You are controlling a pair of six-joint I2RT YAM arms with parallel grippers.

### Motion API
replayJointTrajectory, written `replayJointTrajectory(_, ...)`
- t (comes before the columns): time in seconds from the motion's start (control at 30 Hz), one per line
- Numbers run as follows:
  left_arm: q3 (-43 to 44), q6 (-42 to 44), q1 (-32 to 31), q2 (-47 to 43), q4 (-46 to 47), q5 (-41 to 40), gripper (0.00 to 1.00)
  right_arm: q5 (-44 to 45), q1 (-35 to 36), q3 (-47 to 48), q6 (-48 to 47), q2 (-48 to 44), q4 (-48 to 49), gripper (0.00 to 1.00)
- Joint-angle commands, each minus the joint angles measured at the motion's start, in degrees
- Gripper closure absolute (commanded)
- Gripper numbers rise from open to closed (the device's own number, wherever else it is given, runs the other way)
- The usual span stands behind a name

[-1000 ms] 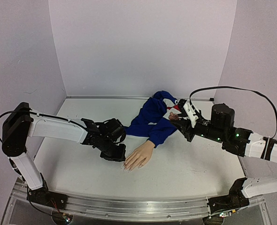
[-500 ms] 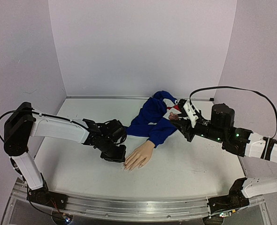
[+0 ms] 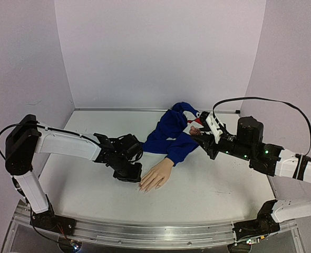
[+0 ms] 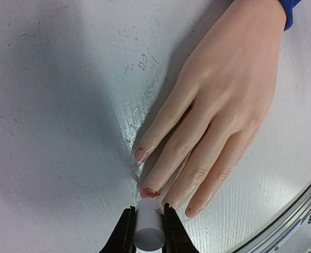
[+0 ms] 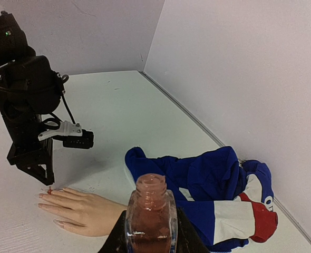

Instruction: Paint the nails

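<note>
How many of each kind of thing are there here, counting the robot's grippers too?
Grippers: 2, the left gripper and the right gripper
Mannequin hand: 1
Polish bottle: 1
White cap: 1
Blue jacket: 1
Total: 6

Your left arm is reaching from its base at the near left corner in toward the middle, its long white link lying low and almost level. Its wrist is bending downward, so the left gripper is pointing nearly straight down, its jaws pinching a small white cap between them. Your right arm is stretching from the near right corner leftward and away from you, with the elbow raised and the forearm running low. The right gripper is facing left and outward, and its fingers are clamping tight on both sides of a small bottle, holding it upright.
</note>
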Motion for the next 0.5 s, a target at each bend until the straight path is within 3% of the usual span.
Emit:
replayJointTrajectory(0.0, 1.58, -0.33, 0.17, -0.85, -1.25, -1.1, 1.0, -0.76, -0.3, 1.15, 0.73, -0.25, 3.76, 1.0)
replayJointTrajectory(0.47, 0.56, -0.97, 0.16, -1.46, -1.3, -0.85, 1.0, -0.77, -0.3, 0.98, 0.73, -0.2, 3.77, 1.0)
